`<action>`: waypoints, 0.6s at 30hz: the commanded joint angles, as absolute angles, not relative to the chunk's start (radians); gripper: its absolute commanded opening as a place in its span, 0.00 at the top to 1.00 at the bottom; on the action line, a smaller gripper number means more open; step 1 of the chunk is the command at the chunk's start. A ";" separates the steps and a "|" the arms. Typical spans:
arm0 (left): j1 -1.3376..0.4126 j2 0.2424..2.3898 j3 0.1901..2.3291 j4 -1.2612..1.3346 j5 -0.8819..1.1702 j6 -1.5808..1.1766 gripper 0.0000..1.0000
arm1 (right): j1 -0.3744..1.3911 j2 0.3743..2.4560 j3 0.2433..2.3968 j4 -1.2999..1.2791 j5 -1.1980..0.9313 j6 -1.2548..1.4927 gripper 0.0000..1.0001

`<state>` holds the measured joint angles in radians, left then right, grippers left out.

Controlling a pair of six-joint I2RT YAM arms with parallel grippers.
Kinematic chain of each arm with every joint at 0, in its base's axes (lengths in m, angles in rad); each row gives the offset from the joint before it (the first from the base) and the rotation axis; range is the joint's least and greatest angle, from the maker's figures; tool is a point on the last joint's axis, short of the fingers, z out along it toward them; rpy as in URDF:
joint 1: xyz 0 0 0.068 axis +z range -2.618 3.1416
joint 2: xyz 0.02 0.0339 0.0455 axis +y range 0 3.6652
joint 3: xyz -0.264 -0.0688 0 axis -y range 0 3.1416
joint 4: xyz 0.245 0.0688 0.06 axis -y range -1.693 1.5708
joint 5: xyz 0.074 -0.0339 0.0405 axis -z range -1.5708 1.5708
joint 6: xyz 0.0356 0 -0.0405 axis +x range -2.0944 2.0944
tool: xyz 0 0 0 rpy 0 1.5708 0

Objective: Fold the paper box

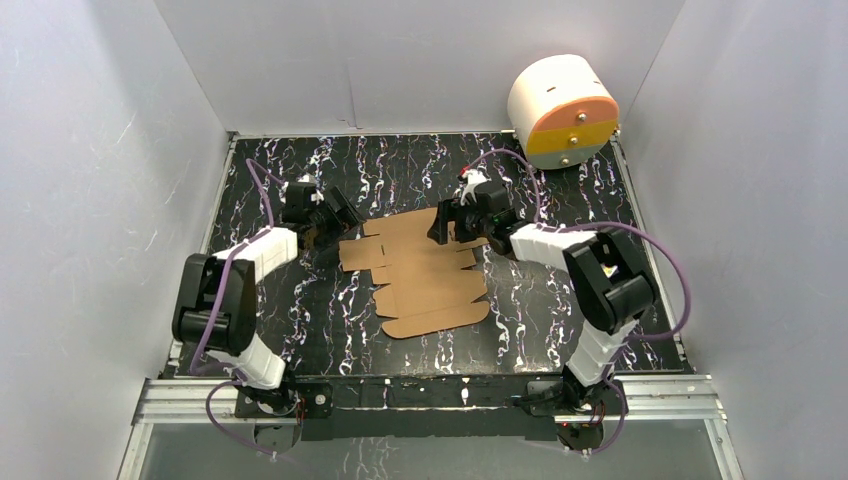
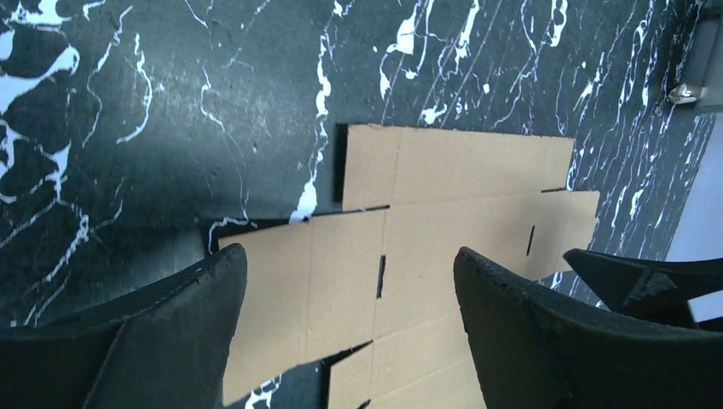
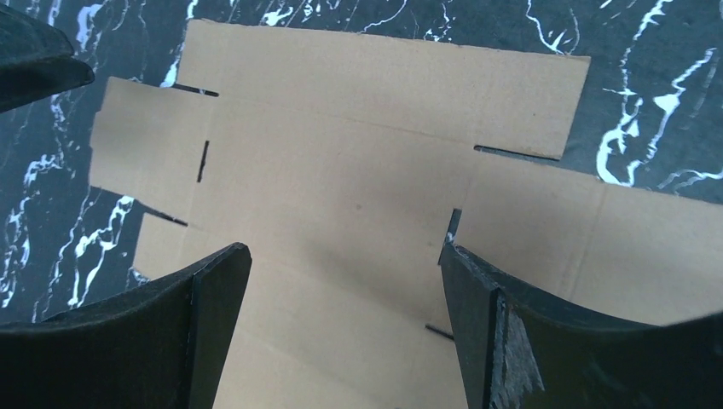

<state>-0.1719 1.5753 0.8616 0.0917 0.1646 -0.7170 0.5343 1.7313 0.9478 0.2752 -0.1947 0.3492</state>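
Observation:
The paper box point(image 1: 425, 280) is a flat brown die-cut cardboard sheet with flaps and slots, lying on the black marbled table. My left gripper point(image 1: 340, 218) hovers at the sheet's far left corner, its jaws wide open. In the left wrist view the sheet point(image 2: 443, 213) lies below the left gripper point(image 2: 349, 273), with nothing between the fingers. My right gripper point(image 1: 443, 225) is over the sheet's far edge, also open. In the right wrist view the cardboard point(image 3: 358, 128) fills the space under the right gripper point(image 3: 341, 256), which holds nothing.
A white cylinder with an orange-and-yellow face point(image 1: 562, 110) stands at the back right corner. White walls point(image 1: 90, 200) enclose the table on three sides. A metal rail point(image 1: 430, 398) runs along the near edge by the arm bases.

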 commanded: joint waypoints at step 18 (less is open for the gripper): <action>-0.152 1.726 0.961 0.135 0.309 -0.700 0.14 | 0.549 1.797 0.821 0.388 -0.315 0.400 0.10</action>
